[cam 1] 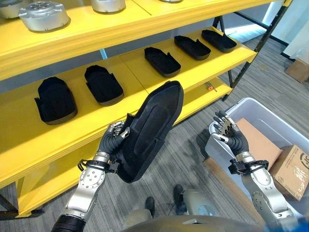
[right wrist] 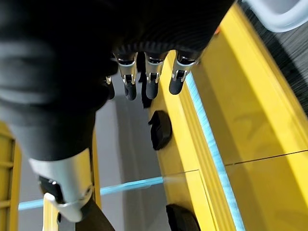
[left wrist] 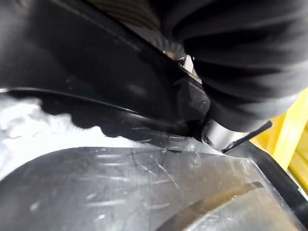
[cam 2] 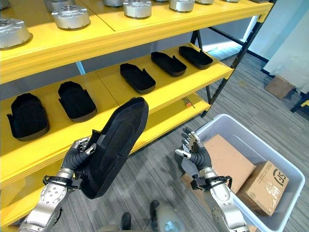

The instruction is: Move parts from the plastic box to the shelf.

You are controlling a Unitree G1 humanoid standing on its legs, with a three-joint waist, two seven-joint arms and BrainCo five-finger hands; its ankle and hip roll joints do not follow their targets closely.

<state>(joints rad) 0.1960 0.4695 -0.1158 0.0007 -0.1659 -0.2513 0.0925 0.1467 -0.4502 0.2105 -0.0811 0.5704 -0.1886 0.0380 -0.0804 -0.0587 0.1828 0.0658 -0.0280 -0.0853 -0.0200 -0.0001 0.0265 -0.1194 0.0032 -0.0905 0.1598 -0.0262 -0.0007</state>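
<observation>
Left hand curled round a long black part, tilted before the yellow shelf. Right hand empty, fingers relaxed, beside the box.

Long black moulded part held tilted, tip up, in front of yellow shelf. Five similar black parts lie in a row on middle shelf board. Grey plastic box on floor holds cardboard boxes.
</observation>
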